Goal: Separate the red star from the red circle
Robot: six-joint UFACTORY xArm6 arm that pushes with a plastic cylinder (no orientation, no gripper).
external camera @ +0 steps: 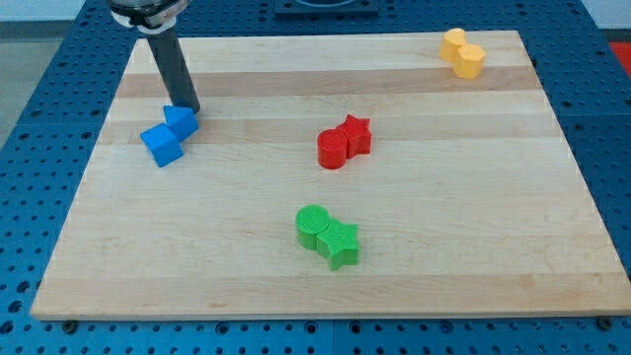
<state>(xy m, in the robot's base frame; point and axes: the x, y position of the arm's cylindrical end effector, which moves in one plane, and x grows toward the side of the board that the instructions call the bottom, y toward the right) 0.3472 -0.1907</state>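
The red star (356,133) and the red circle (332,149) sit touching near the middle of the wooden board, the star up and to the right of the circle. My tip (189,108) is far to their left, at the upper left of the board, right against the top of the upper blue block (181,121). A second blue block, a cube (161,145), touches that one from below left.
A green circle (313,224) and a green star (339,244) touch each other below the red pair. Two yellow blocks (461,51) sit at the board's top right corner. The board (493,197) lies on a blue perforated table.
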